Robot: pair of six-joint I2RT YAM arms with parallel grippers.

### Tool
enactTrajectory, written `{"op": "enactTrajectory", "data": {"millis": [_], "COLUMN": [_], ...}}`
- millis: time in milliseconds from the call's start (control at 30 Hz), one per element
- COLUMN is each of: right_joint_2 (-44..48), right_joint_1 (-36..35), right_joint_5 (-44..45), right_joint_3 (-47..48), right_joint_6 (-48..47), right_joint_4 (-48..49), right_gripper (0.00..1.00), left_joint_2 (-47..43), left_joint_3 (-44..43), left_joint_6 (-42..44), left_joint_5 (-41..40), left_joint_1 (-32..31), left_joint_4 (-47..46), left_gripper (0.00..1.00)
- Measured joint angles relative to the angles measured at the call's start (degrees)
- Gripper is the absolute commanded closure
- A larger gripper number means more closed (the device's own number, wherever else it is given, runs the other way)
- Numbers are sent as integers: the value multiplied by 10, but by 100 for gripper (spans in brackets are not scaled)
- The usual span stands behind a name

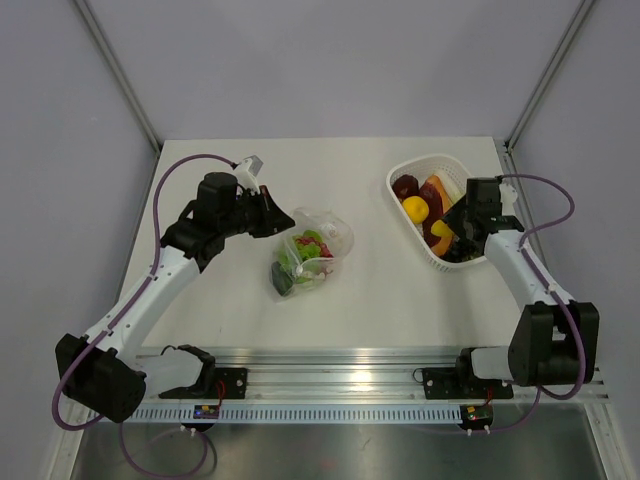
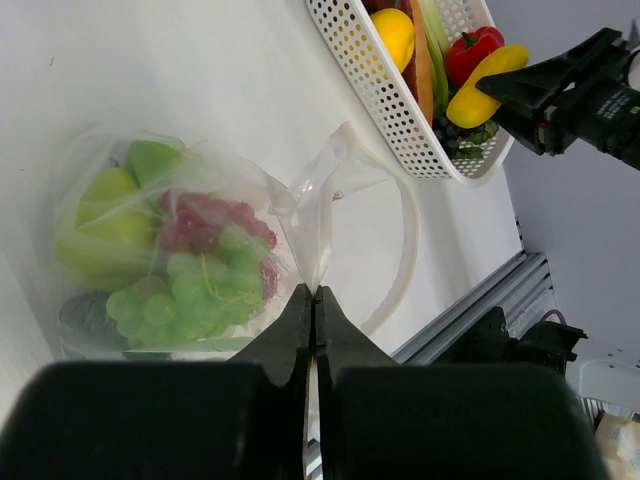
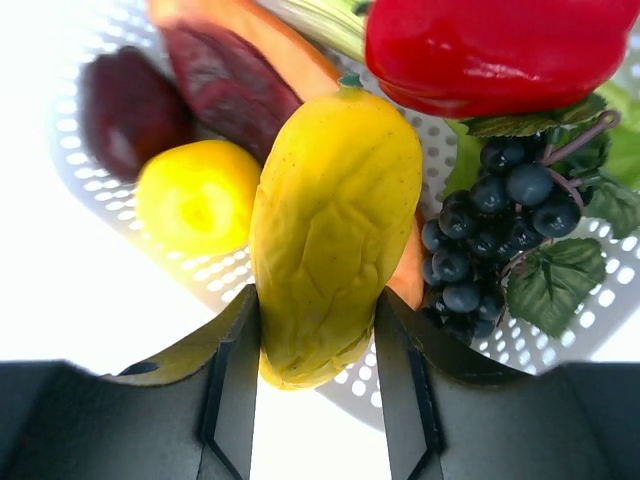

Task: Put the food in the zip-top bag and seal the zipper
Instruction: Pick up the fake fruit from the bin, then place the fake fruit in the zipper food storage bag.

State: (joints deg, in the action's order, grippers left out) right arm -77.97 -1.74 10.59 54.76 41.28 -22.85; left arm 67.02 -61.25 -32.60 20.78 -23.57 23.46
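**Inspector:** State of the left gripper (image 2: 314,292)?

**Assessor:** Jaws pinched fully together on a fold of film at the mouth of the zip-top bag (image 2: 325,195). The bag's body lies on the table (image 2: 200,70), ahead and to the left of the fingertips. It holds green grapes (image 2: 190,290), red grapes (image 2: 205,222) and a green pear (image 2: 105,215). The zipper (image 2: 408,230) curves away just ahead of the tips, not pressed together.

**Inspector:** The right gripper (image 3: 318,300)?

**Assessor:** Partly narrowed, a finger against each flank of a yellow toy fruit (image 3: 335,200), which juts forward from between them. The white basket (image 3: 590,330) lies directly beneath and ahead. Dark grapes (image 3: 500,220) sit just right of the held fruit, a red pepper (image 3: 490,50) ahead-right and a lemon (image 3: 195,195) just left.

**Inspector:** Is the fruit clear of the pile?

**Assessor:** Cannot tell.

**Inspector:** The bag, relative to that gripper?

**Assessor:** Well apart, across the table.
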Motion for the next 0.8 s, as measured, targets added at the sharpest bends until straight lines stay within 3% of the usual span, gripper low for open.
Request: {"op": "enactTrajectory", "data": {"millis": [267, 600, 800], "right_joint_2": [64, 112, 85], "right_joint_1": [-15, -221, -382], "right_joint_5": [-50, -77, -16], "right_joint_3": [40, 121, 159], "right_joint_6": [-61, -95, -64], "right_joint_4": [-43, -96, -78], "right_gripper": [82, 87, 90], "left_joint_2": [0, 0, 0], "left_joint_3": [0, 0, 0], "left_joint_6": [-2, -3, -5], "left_joint_5": [4, 7, 14], "left_joint_1": [0, 0, 0], "left_joint_4": [0, -1, -2], "left_gripper": [100, 100, 100]}}
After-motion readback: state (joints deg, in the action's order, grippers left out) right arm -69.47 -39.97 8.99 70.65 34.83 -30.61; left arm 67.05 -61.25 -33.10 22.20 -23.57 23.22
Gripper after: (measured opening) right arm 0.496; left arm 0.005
